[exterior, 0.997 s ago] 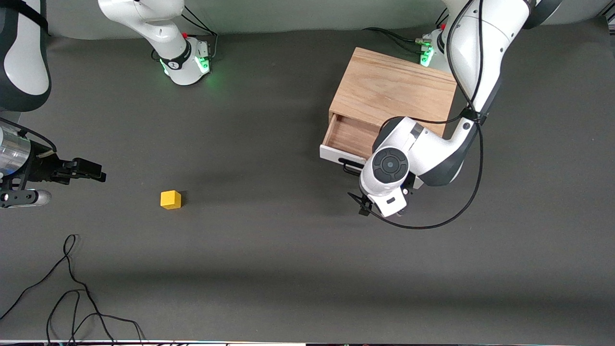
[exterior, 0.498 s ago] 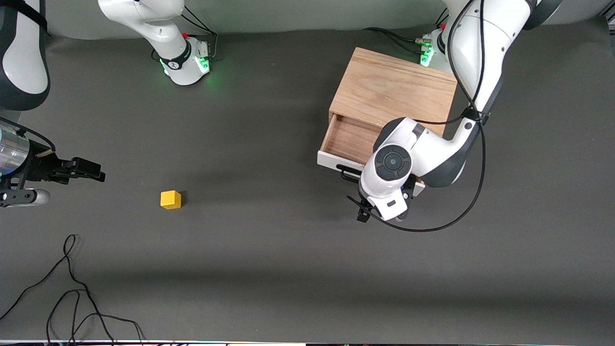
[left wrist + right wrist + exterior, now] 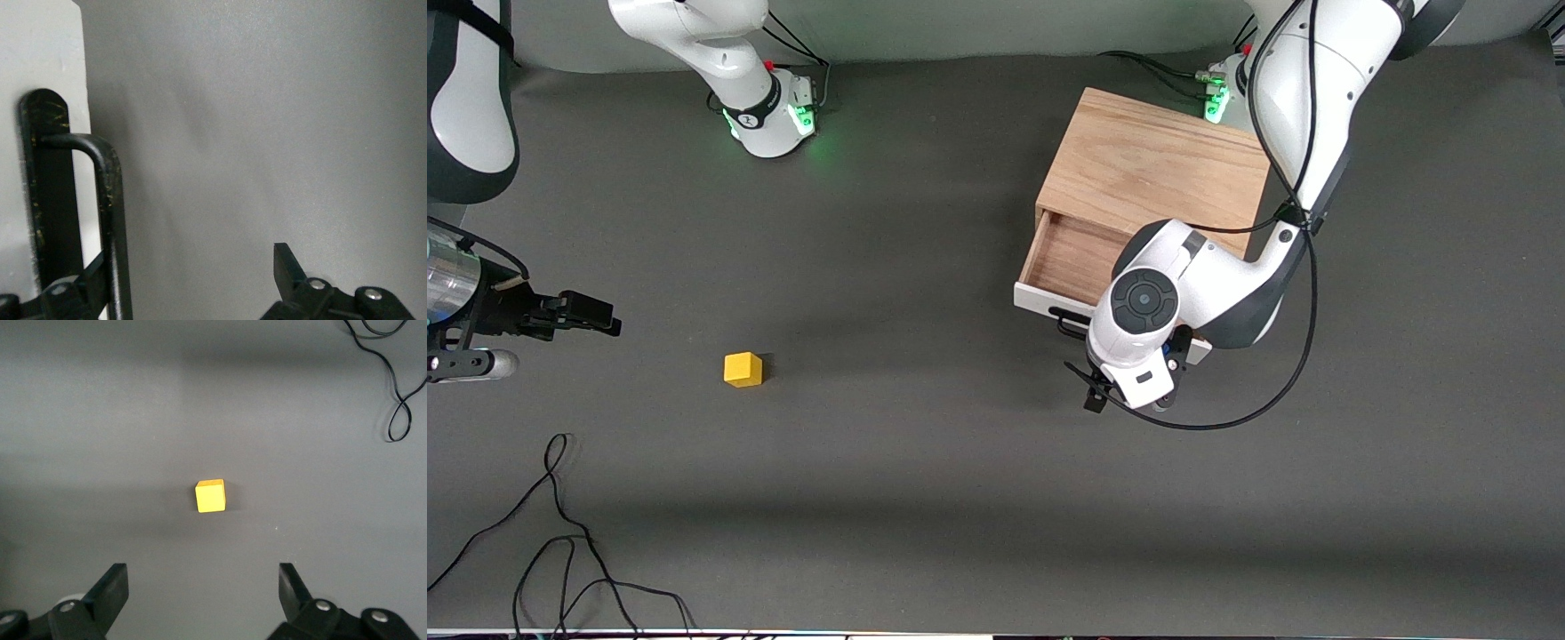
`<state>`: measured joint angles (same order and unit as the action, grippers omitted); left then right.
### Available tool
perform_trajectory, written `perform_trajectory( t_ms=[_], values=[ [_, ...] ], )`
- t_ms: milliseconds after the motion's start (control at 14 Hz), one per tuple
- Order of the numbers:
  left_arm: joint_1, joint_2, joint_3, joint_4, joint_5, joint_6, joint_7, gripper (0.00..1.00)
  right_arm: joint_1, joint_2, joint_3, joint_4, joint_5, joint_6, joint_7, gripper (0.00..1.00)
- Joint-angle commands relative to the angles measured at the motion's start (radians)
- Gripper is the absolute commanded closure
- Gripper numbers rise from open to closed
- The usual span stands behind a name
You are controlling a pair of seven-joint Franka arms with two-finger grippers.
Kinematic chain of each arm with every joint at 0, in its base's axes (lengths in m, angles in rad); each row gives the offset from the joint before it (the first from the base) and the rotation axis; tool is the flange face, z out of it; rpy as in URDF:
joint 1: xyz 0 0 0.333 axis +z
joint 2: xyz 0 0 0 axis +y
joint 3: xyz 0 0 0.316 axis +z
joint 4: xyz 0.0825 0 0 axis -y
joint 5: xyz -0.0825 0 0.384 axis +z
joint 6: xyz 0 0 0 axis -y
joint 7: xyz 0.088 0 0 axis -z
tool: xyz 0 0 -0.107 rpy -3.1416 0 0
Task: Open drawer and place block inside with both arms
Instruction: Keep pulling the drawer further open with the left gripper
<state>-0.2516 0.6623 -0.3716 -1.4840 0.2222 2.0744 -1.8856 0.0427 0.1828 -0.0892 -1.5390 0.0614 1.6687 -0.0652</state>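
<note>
The drawer [image 3: 1072, 253] stands partly open out of the oak box [image 3: 1156, 164], with its wooden inside showing. My left gripper [image 3: 1129, 384] is at the black bar handle [image 3: 1072, 318] on the white front, mostly hidden under its wrist. In the left wrist view this gripper [image 3: 180, 277] is open, with one finger tucked under the handle [image 3: 110, 220] and the other clear of it. The yellow block [image 3: 743, 369] lies on the mat toward the right arm's end. My right gripper [image 3: 596, 316] is open and empty, apart from the block [image 3: 210, 496], which shows ahead of the gripper [image 3: 203, 577].
Loose black cables [image 3: 560, 533] lie on the mat near the front camera at the right arm's end, and also show in the right wrist view [image 3: 393, 387]. Bare grey mat [image 3: 925, 356] lies between the block and the drawer.
The drawer has slid a little further out of the box, drawn by my left gripper. The right gripper and the block have barely moved.
</note>
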Motion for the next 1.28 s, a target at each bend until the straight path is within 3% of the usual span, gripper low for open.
perform_trajectory(
  t_ms=[0,569,1210],
  values=[
    [-0.020,0.097,0.010,0.074,0.045,0.162,-0.037,0.00,0.008,-0.019,-0.006,-0.006,-0.009,-0.007,0.010,0.00],
    [-0.029,0.120,0.014,0.102,0.066,0.196,-0.030,0.00,0.006,-0.017,-0.004,-0.004,-0.008,-0.007,0.010,0.00],
    [-0.035,0.112,0.010,0.102,0.086,-0.011,0.023,0.00,0.006,-0.017,-0.004,-0.003,-0.008,-0.007,0.010,0.00]
  ],
)
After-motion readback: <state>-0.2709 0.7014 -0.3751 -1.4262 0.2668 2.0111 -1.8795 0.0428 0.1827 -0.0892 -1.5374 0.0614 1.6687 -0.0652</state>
